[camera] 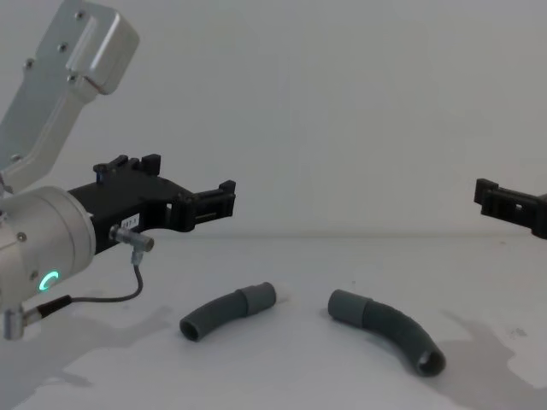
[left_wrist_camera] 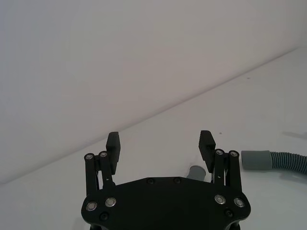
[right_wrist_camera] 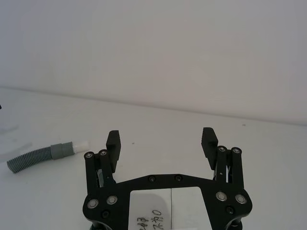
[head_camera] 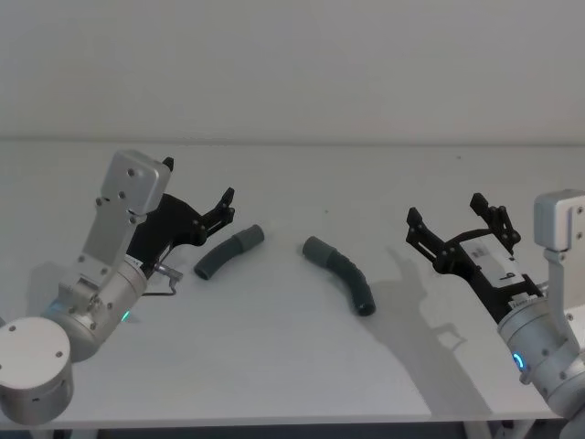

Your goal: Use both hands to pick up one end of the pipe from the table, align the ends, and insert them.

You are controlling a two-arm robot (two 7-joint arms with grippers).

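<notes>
White label [right_wrist_camera: 156,211] on the right gripper [right_wrist_camera: 161,140] bears handwriting (none legible).

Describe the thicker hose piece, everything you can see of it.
The thick piece is a short, curved, dark grey hose. Its body is ribbed and looks rubbery, with a wider smooth grey cuff at one end and a plain open end at the other. It lies flat on the white table, to the right of the thin piece. Its cuff points toward that piece's cuff, with a gap between them. Only the table touches it.
</notes>
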